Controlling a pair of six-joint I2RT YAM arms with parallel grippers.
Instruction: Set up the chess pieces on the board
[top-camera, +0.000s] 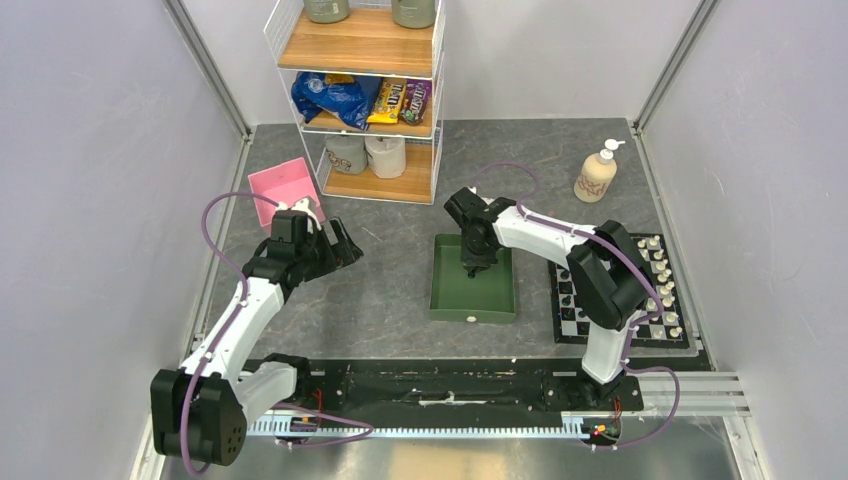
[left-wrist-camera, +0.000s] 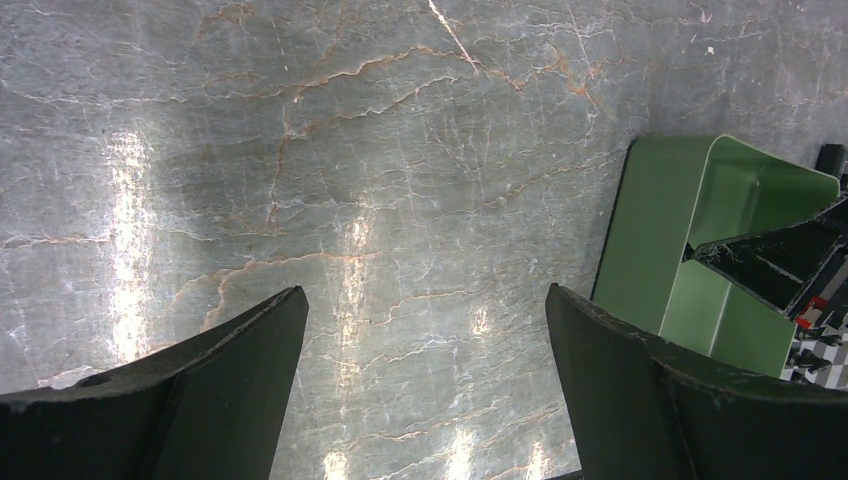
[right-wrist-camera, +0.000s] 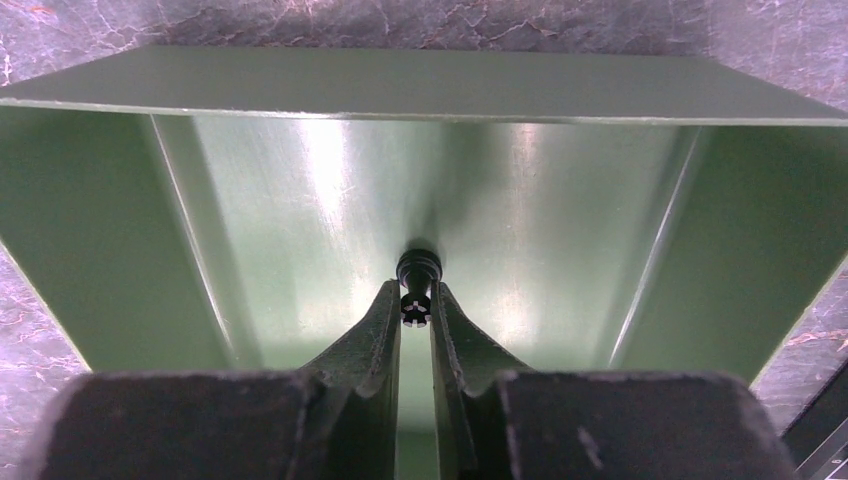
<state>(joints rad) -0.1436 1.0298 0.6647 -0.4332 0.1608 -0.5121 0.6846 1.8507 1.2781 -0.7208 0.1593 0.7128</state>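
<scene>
In the right wrist view my right gripper (right-wrist-camera: 415, 300) is down inside the green tray (right-wrist-camera: 300, 180), its two fingers closed against a small black chess piece (right-wrist-camera: 417, 268) with a notched crown top. From above, that gripper (top-camera: 470, 268) hangs over the tray's far half (top-camera: 473, 312). The board (top-camera: 575, 328) lies right of the tray, with white pieces (top-camera: 663, 285) along its right side and black pieces (top-camera: 566, 295) on its left side. My left gripper (top-camera: 340, 245) hovers open over bare table left of the tray; its jaws (left-wrist-camera: 425, 295) hold nothing.
A wire shelf with wooden boards (top-camera: 365, 110) stands at the back centre, holding snack bags and rolls. A cream soap pump bottle (top-camera: 596, 175) is at the back right. A pink open box sits by the left arm. Grey walls close in both sides.
</scene>
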